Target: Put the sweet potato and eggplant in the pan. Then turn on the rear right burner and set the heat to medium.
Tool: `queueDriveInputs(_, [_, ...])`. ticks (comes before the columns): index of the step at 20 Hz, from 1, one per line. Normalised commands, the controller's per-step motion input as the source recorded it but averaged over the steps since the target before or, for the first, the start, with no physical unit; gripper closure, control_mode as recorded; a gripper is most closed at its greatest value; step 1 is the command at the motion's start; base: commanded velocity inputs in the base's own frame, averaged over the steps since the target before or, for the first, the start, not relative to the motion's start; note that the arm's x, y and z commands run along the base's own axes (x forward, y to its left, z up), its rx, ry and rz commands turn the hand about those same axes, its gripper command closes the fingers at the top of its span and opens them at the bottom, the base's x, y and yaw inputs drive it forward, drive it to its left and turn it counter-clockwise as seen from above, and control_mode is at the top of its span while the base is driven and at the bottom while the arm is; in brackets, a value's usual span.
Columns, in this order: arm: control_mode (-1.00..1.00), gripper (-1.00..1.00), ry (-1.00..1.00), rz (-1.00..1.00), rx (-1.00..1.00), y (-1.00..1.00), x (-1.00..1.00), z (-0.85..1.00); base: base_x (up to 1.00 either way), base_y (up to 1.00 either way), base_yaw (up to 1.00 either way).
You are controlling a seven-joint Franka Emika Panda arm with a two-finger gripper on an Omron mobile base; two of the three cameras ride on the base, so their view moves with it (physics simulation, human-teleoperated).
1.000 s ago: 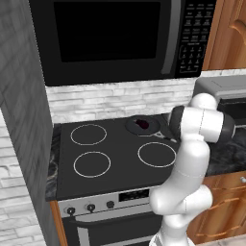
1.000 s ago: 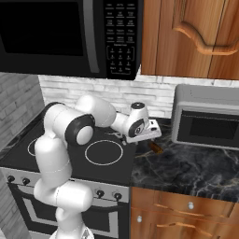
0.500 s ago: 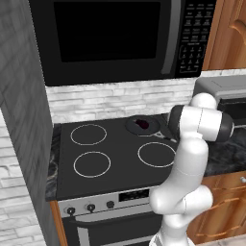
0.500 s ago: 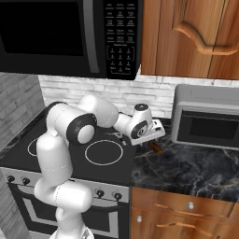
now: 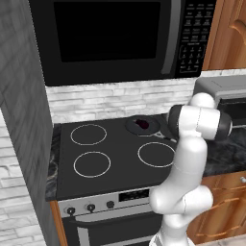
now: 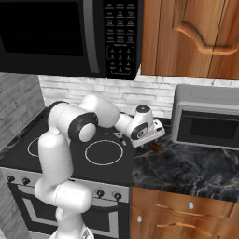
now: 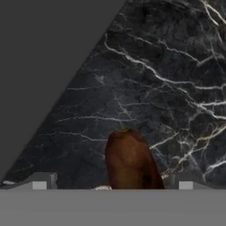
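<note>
Reaching further right than a moment ago, the gripper (image 6: 157,141) now hangs low over the marble counter (image 6: 200,163) with jaws spread wide — the sweet potato (image 7: 131,161) lies between the fingertips, not yet gripped. The eggplant (image 5: 142,123) already sits in the pan (image 5: 130,126), so this pickup comes next.

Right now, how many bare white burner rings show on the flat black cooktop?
3: rear left, front left and front right. The small dark grey-black round pan covers the rear right zone, so a ring there may be hidden.
</note>
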Motion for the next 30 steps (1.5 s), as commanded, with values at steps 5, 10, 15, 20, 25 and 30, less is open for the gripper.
queueDriveInputs(5, [-1.00, -1.00, 0.00, 0.10, 0.00, 0.00, 0.18, -0.14, 0.00, 0.00, 0.00])
queueDriveInputs(10, [-1.00, -1.00, 0.00, 0.07, 0.00, -0.04, 0.27, -0.03, 0.00, 0.00, 0.00])
queueDriveInputs(15, [-1.00, -1.00, 0.00, 0.05, -0.01, -0.09, 0.13, -0.06, 0.00, 0.00, 0.00])
queueDriveInputs(20, [-1.00, -1.00, 0.04, 0.01, 0.00, -0.02, 0.00, -0.22, 0.00, 0.00, 0.00])
queueDriveInputs(25, [-1.00, -1.00, 0.07, 0.00, 0.00, 0.00, -0.01, -0.19, 0.00, 0.00, 0.00])
queueDriveInputs(30, [-1.00, 1.00, 0.01, 0.00, 0.00, 0.00, 0.00, 0.00, 0.00, 0.00, 0.00])
